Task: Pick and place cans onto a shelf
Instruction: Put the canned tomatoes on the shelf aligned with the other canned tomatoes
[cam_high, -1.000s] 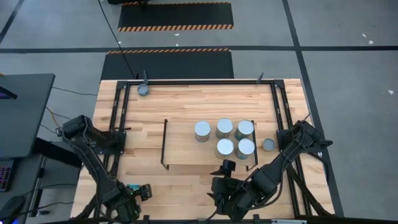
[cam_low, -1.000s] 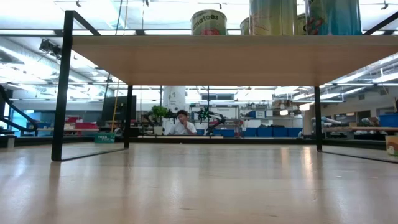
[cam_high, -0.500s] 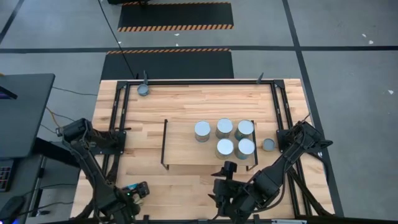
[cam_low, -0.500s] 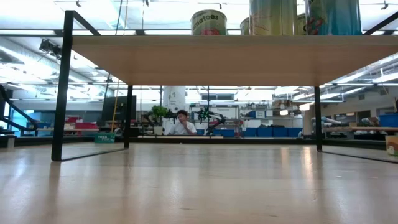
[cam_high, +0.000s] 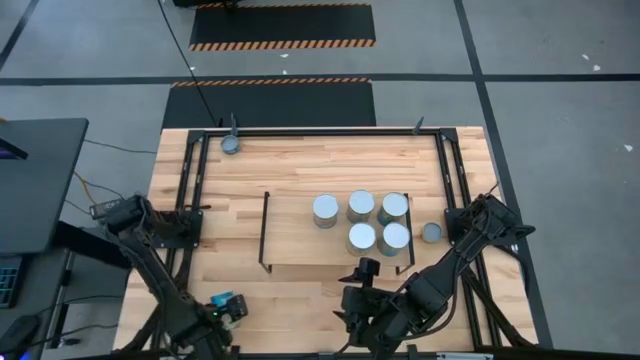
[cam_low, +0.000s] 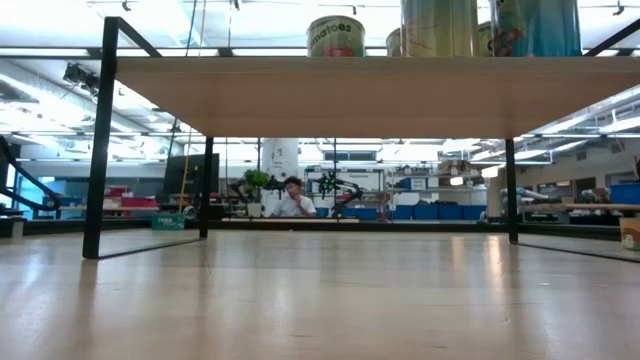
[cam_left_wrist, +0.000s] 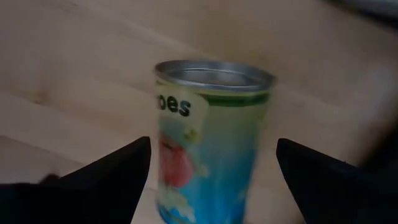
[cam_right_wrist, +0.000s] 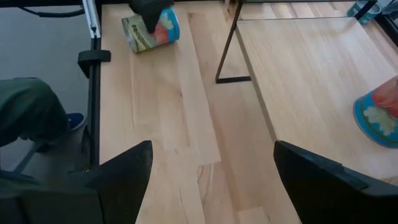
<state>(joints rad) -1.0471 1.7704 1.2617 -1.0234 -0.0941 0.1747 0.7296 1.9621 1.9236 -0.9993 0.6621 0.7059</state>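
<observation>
The left gripper (cam_high: 228, 304), near the wooden table's (cam_high: 300, 160) front-left corner, is open around a blue-green labelled metal can (cam_left_wrist: 208, 140), shifted slightly right since before; the right gripper's (cam_right_wrist: 208, 171) fingers spread wide.

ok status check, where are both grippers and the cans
Left gripper near table's front-left, can between its fingers. Right gripper open, empty, front of shelf. Five cans on shelf, nothing blocking.

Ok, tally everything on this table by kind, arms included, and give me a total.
Cans: 8
Shelf: 1
Robot arms: 2
Total: 11
</observation>
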